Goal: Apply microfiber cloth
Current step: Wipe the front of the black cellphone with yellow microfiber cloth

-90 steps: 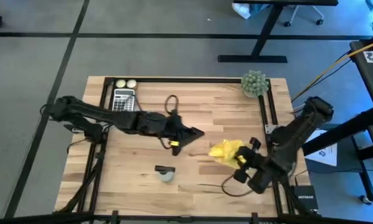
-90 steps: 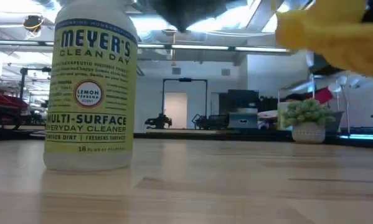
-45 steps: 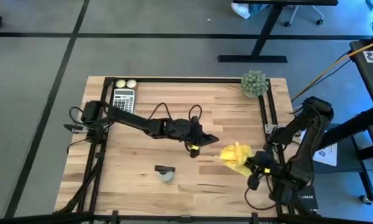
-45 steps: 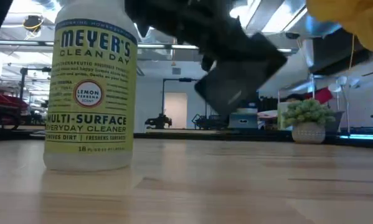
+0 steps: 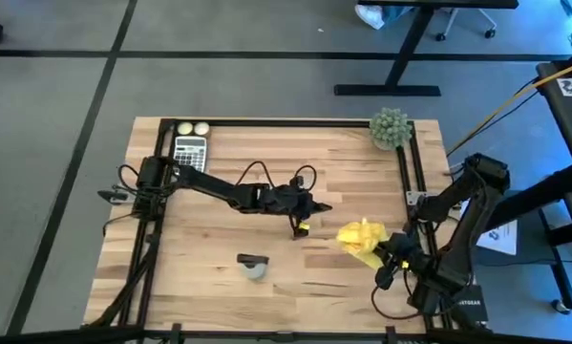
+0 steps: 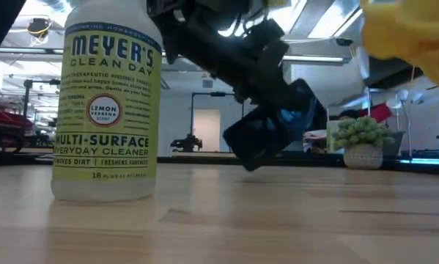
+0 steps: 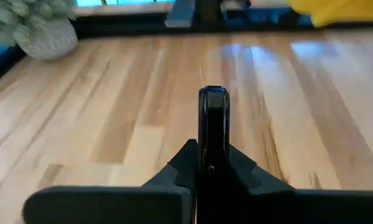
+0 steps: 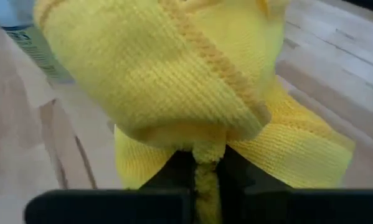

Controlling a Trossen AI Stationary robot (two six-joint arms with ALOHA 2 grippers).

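My left gripper [image 5: 303, 216] is shut on a black smartphone [image 7: 213, 124] above the middle of the table. In the low view the smartphone [image 6: 274, 136] hangs tilted above the wood. My right gripper [image 5: 385, 254] is shut on the bright yellow microfiber cloth [image 5: 361, 237], which is bunched up to the right of the smartphone. The cloth [image 8: 174, 81] fills most of the right wrist view and shows in the upper right corner of the low view [image 6: 410, 37]. My left gripper pinches the smartphone between its two fingers, one on each flat face [image 7: 212, 163], so the phone shows edge-on. The fingers come from the table's left, slanting down. The smartphone is lifted clear of the table and tilted. My right gripper pinches a gathered fold of the cloth [image 8: 202, 163] between its two fingers, several layers together. The fingers come from the table's near right side. The cloth is lifted clear, and its slack bulk bulges out beyond the fingertips.
A spray bottle [image 5: 254, 266] of yellow-labelled cleaner [image 6: 105, 103] stands near the front middle. A calculator [image 5: 190, 153] and two pale balls [image 5: 193, 128] lie at the far left, and a potted plant [image 5: 391, 127] stands at the far right corner.
My left gripper has gone toward the table's right edge and down with the smartphone, which has come into the low view and now hangs lower and tilted. My right gripper has shifted a little toward the right edge with the bunched cloth.
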